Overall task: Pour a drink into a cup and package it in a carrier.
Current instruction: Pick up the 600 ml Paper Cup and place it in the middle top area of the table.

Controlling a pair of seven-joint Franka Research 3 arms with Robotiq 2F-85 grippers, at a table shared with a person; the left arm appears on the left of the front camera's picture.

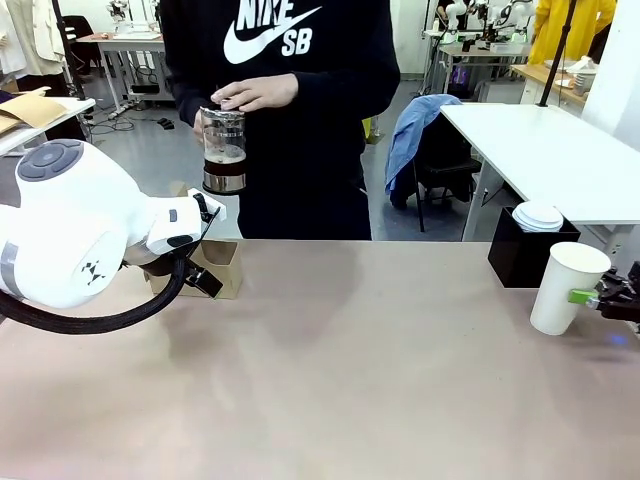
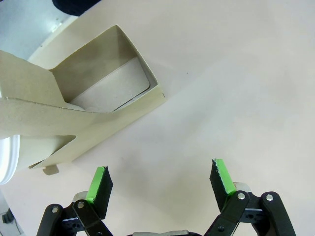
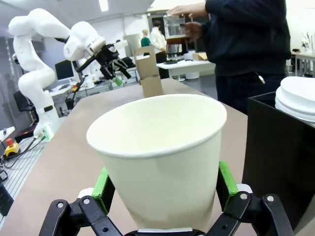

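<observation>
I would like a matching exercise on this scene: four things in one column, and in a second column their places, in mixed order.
Things:
1. tall white paper cup
2. brown cardboard carrier
3. glass jug of dark drink
4. stack of white plastic lids

Places:
A. in the person's hands, beyond the table
B. on the black square box
C. between the right gripper's open fingers
D. on the table's left side, by the left gripper

Pairs: 1-C, 2-D, 3-A, 4-B

White "NIKE SB" (with swoosh) on the person's black sweatshirt (image 1: 330, 120)
</observation>
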